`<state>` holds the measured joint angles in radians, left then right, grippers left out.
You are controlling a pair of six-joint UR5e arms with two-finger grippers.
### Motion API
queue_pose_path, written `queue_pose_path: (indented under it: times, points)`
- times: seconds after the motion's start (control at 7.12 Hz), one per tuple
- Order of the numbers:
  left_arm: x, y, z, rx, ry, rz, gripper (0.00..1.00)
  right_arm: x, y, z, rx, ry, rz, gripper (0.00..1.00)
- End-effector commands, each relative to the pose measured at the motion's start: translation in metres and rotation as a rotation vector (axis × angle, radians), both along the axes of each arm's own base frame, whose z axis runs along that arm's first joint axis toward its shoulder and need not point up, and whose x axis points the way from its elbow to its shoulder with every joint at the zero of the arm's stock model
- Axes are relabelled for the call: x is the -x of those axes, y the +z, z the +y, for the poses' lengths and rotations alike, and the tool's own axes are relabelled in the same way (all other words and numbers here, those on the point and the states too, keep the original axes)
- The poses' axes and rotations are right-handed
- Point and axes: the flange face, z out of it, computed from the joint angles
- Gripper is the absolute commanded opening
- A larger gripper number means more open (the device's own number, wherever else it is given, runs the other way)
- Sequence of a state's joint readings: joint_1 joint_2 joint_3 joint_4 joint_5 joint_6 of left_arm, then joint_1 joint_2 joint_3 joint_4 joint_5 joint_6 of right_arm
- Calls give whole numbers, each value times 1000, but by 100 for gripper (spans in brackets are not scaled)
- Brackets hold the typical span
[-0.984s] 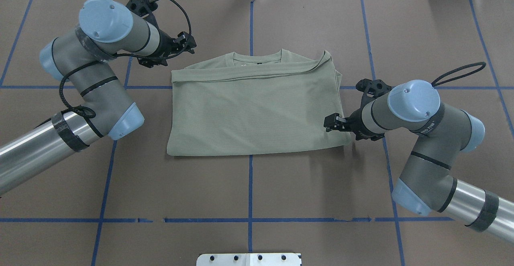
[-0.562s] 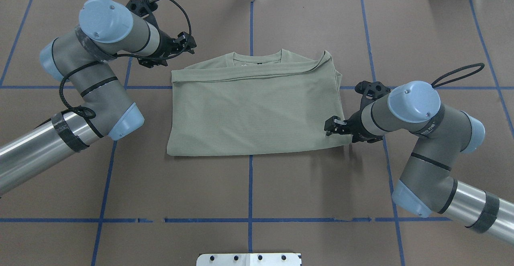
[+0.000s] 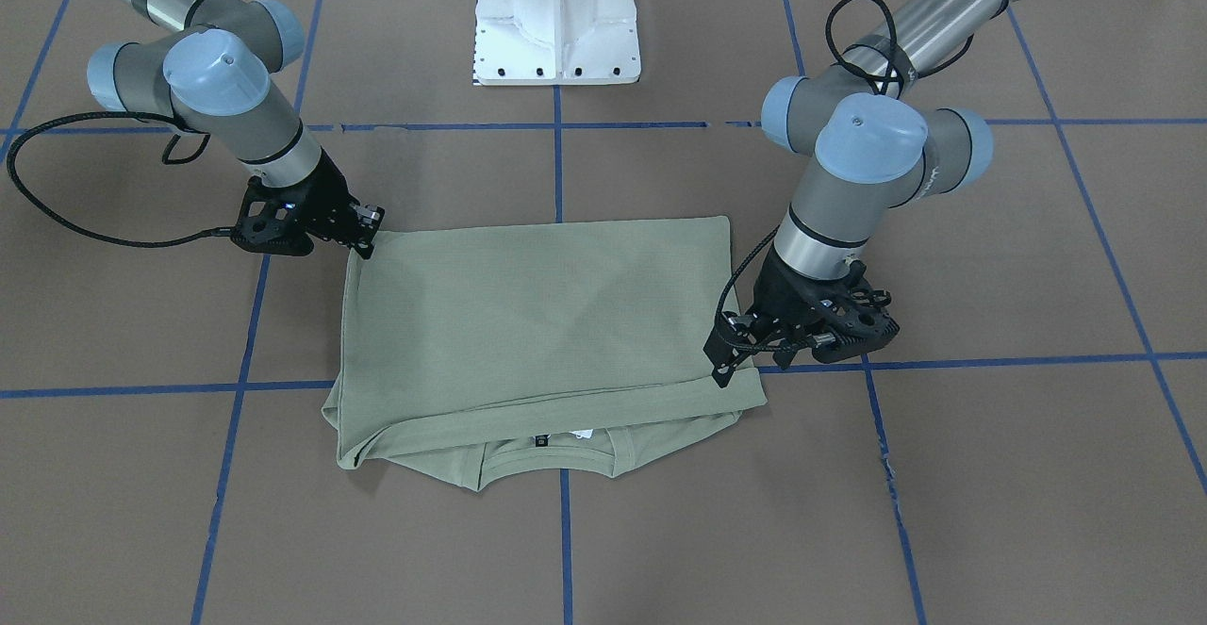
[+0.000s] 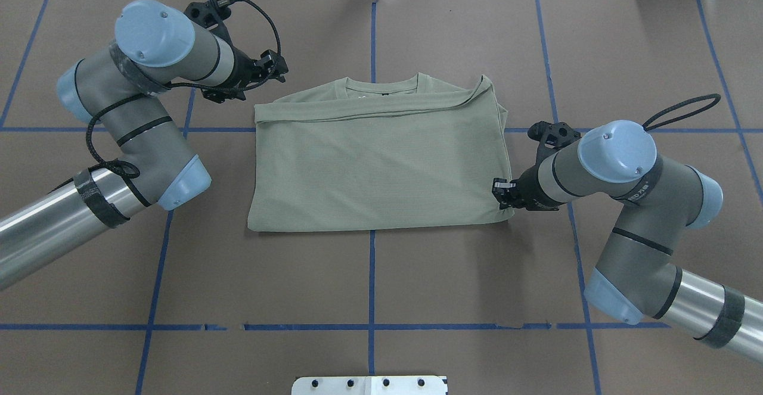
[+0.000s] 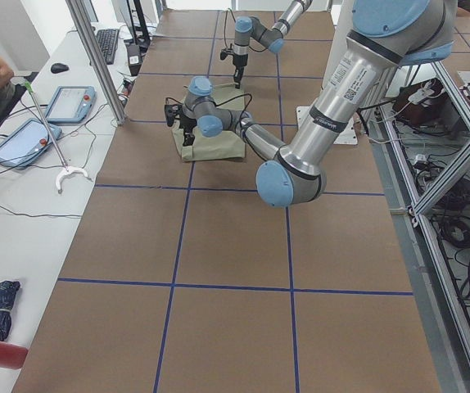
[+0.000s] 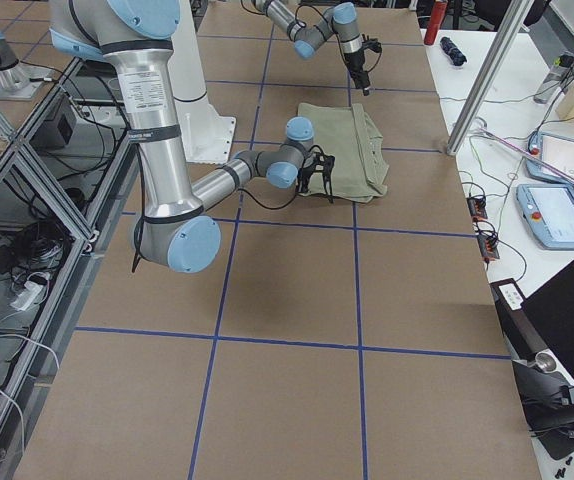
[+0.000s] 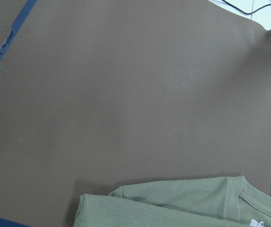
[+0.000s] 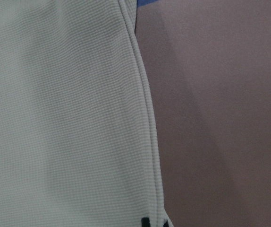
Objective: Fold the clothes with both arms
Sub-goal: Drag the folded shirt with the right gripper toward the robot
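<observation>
We see one sage-green knit shirt [image 4: 375,168] lying flat, folded into a rough rectangle between the two sets of jaws. Its collar points away from the robot, and a sleeve is laid across just below the collar. A black label [image 3: 542,437] and a white tag [image 3: 583,434] peek out at the neck. The left gripper [image 4: 277,68] hangs near the shirt's far left corner with its jaws apart. The right gripper [image 4: 501,195] sits at the near right corner, fingertips on either side of the hem, pinching it.
</observation>
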<state>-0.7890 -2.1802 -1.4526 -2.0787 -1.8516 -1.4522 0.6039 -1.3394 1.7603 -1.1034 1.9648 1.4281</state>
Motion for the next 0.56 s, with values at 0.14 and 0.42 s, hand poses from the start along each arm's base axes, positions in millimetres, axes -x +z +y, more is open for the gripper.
queue_pose_path:
  times: [0.14,0.42]
  points:
    - [1,-3,1,0,-1,6,91,-40,-8,53,10,-72,-45,0]
    - [3,-6,3,-4,-6,10,91,-34,-11,143,12,-234,-54,0]
